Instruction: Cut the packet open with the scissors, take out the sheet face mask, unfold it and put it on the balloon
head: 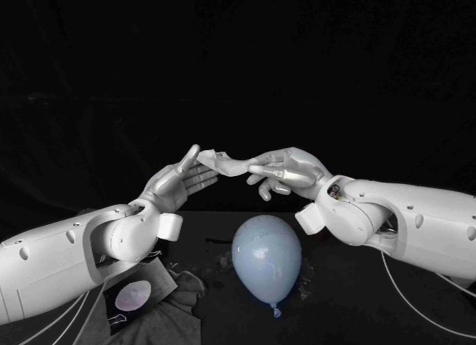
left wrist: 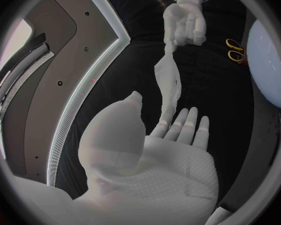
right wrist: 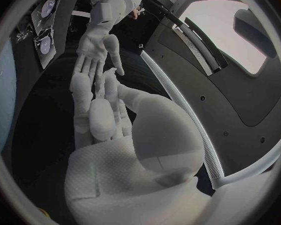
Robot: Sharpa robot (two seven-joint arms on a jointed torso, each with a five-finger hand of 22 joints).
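**Unfolding the mask above the balloon**

The right robot hand (head: 287, 171) is pinching the sheet face mask (head: 223, 162) between thumb and fingers, holding it in the air above the far end of the balloon (head: 266, 257). The mask is out of its packet (head: 134, 295) but is hanging as a narrow, bunched strip, not yet opened out, so the step in hand looks to be the unfolding.

The left robot hand (head: 182, 181) is standing open just beside the strip, fingers straight and apart, gripping nothing. Its fingertips are lying at the strip's free end, though I cannot tell whether they are touching it.

As I judge it, the next move is calling for the left robot hand to close on a loose edge and draw it away from the right one. That pull wants gentleness, since a thin sheet is likely clinging to itself and could tear.

The balloon is lying on the desk (head: 341, 316) between the two forearms, knot toward the robot. The packet is resting by the left forearm on a crumpled dark cloth (head: 171, 316). The scissors (left wrist: 235, 50) are standing upright near the balloon, well apart from both hands. Nothing is standing between the mask and the balloon.
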